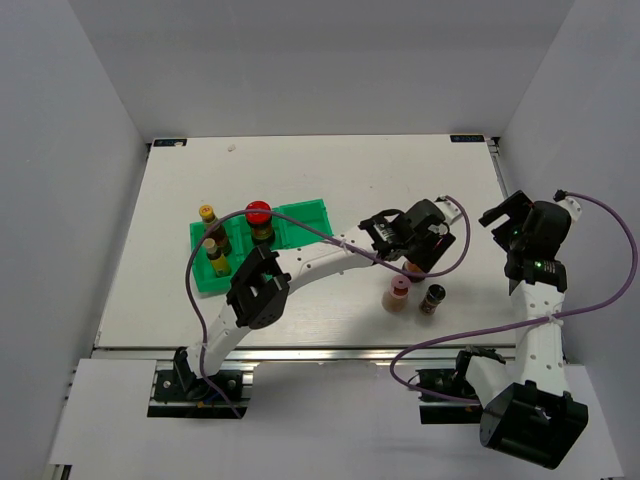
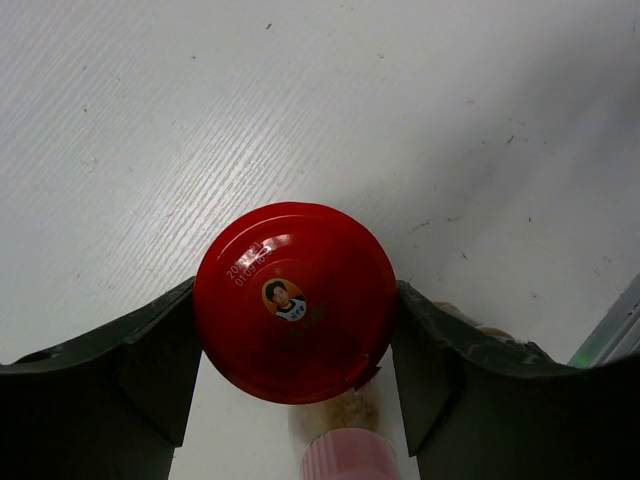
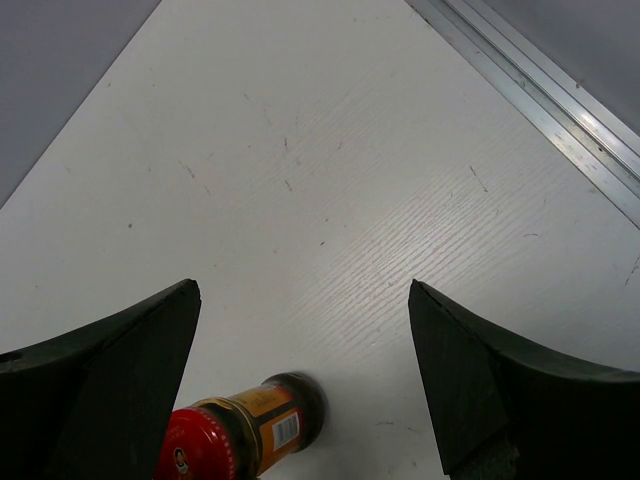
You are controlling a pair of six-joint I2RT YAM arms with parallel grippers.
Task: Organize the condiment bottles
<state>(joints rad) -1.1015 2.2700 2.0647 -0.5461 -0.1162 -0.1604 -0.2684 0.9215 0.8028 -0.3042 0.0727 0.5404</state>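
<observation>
- Left tool (image 2: 296, 292) clenched on red-capped bottle (image 2: 290, 330): dark matte fingers (image 2: 150, 370) pressed against both sides of the round, glossy cap.
- Just beside it on the white, finely grained bench (image 1: 330, 170): pink-capped bottle (image 1: 398, 294) with beige body, and dark bottle (image 1: 433, 298) with black cap.
- Right tool (image 3: 303, 287) released, curved fingers spread wide; orange-labelled bottle (image 3: 245, 430) low in its view, possibly the clenched one.
- Green plastic tray (image 1: 305, 215) well apart at left, with yellow-capped bottle (image 1: 206, 213) and others upright inside.
</observation>
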